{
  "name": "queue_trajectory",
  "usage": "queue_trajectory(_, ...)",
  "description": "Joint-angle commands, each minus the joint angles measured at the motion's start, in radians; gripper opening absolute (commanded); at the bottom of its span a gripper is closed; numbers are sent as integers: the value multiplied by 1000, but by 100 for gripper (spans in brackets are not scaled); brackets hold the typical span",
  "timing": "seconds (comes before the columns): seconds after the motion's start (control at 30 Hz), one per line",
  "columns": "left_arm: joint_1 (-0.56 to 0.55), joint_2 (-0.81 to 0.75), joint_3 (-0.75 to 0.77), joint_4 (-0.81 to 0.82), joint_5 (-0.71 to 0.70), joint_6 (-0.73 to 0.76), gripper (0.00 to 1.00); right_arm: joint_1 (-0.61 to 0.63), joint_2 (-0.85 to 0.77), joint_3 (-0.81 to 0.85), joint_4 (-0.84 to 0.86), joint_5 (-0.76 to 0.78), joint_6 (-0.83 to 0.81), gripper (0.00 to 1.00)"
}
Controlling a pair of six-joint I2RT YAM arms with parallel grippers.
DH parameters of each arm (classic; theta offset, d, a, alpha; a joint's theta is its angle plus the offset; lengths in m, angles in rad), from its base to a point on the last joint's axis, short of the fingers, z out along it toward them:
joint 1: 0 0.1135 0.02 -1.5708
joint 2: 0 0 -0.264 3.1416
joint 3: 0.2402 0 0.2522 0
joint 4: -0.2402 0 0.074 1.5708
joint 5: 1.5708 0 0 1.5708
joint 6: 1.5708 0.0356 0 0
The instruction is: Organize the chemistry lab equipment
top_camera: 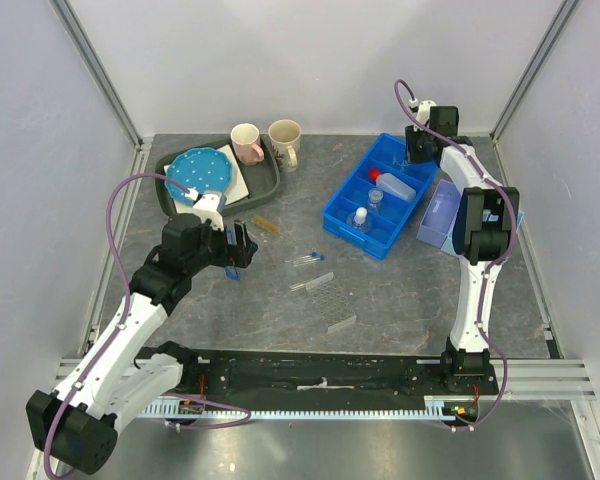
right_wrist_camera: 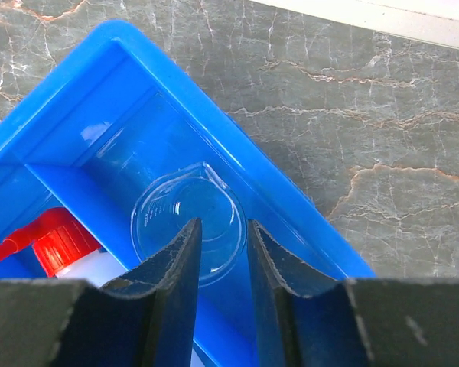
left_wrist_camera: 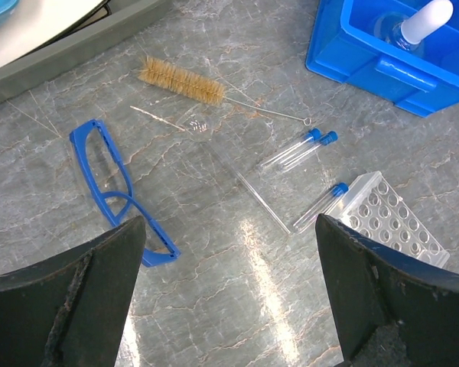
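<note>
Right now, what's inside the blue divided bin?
Blue bin: a clear beaker in the far corner compartment, a red-capped squeeze bottle beside it, a white-capped vial nearer. The right gripper hangs over the beaker, hiding part of its base.

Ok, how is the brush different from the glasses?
The brush is tan and fuzzy with a thin wire handle; the glasses are blue plastic with clear lenses. The brush lies in full view; the glasses are partly hidden behind a black finger. Both lie on the table, outside the blue bin.
</note>
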Motion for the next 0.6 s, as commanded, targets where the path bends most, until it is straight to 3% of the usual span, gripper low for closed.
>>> queue_trajectory(0.0, 4, -19, 5, 2, 43, -28, 98, 1, -92, -14, 0, -33, 9, 39)
queue_trajectory(0.27, 4, -157, -74, -33, 160, -224, 98, 1, -316, -110, 2, -73, -13, 61)
queue_trajectory(0.57, 4, -193, -98, -62, 169, -354, 98, 1, -652, -406, 23, -259, -24, 87)
